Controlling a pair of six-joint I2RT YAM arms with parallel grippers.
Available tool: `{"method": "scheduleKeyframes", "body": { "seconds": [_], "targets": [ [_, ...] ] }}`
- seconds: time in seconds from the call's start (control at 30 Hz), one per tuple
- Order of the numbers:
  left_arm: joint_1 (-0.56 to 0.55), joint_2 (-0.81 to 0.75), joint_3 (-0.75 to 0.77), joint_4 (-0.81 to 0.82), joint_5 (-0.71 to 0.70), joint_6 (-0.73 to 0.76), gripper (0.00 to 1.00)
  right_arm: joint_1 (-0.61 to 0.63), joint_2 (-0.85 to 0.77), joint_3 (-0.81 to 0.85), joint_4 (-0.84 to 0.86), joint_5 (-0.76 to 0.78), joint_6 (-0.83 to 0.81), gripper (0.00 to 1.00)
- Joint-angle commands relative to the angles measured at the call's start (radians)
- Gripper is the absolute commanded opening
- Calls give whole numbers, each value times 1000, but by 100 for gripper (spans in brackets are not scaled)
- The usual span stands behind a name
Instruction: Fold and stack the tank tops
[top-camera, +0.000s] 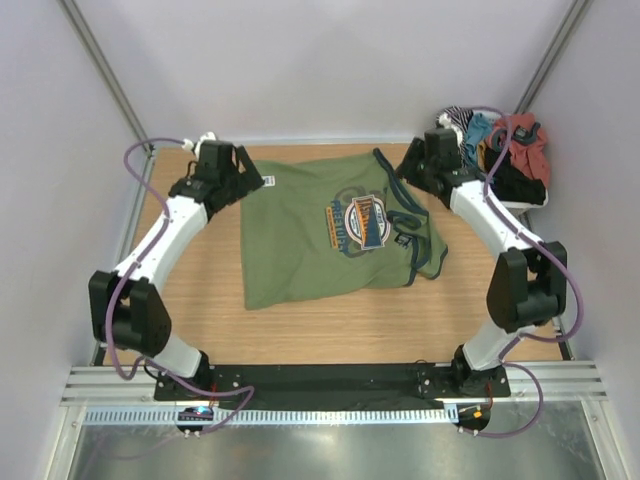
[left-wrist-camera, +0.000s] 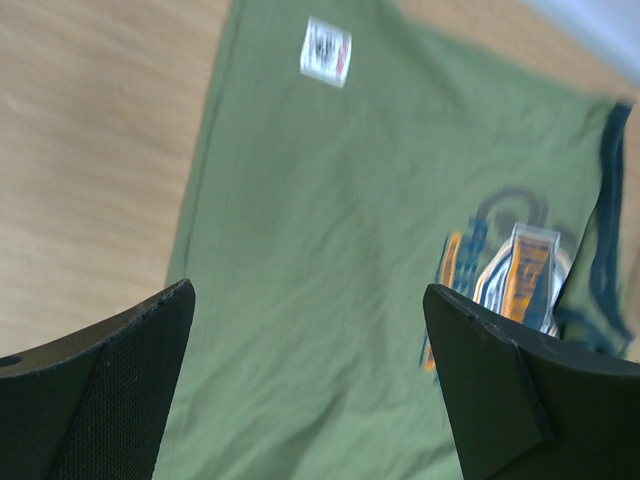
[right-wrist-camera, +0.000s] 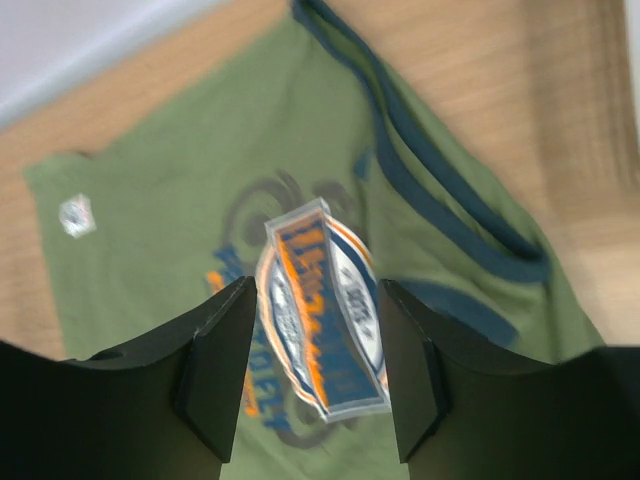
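Hovering above olive tank top (top-camera: 320, 235), lying flat in middle of worktop (top-camera: 300, 335): left claw (left-wrist-camera: 310, 300) and right claw (right-wrist-camera: 318, 290) both spread, empty. Folding hardly begun; black top (top-camera: 522, 185) seemingly in far-right corner pile (top-camera: 490, 140); stacking not done.

Plain white walls (top-camera: 320, 60) enclose a wooden table (top-camera: 330, 335); a metal rail (top-camera: 560, 382) edges its near side.

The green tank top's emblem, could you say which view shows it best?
The right wrist view: the emblem is large and central. The top external view shows it whole but small; the left wrist view, blurred near the right edge.
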Motion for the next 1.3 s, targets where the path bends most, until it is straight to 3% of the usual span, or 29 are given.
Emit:
{"method": "scheduleKeyframes", "body": {
  "seconds": [0.0,0.13,0.3,0.47,0.93,1.03,1.17,1.27],
  "targets": [
    [-50,-101,-173,58,22,-13,96,8,-114,-190,13,47,-70,59],
    [-53,-186,-423,133,49,-37,86,8,-205,-338,44,55,-63,57],
    [-56,-247,-600,199,88,-64,70,57,-292,-482,139,52,-41,55],
    [-78,-246,-654,202,86,-49,66,77,-283,-516,168,84,-37,52],
    [-79,-65,-591,116,-44,11,52,77,-265,-591,253,122,-9,48],
    [-76,-13,-563,96,-43,31,39,76,-282,-610,266,142,-3,48],
    [-76,27,-548,116,8,57,8,77,-299,-623,274,165,-1,47],
    [-69,-3,-557,109,-27,60,0,76,-299,-630,279,172,-3,47]
  ]
}}
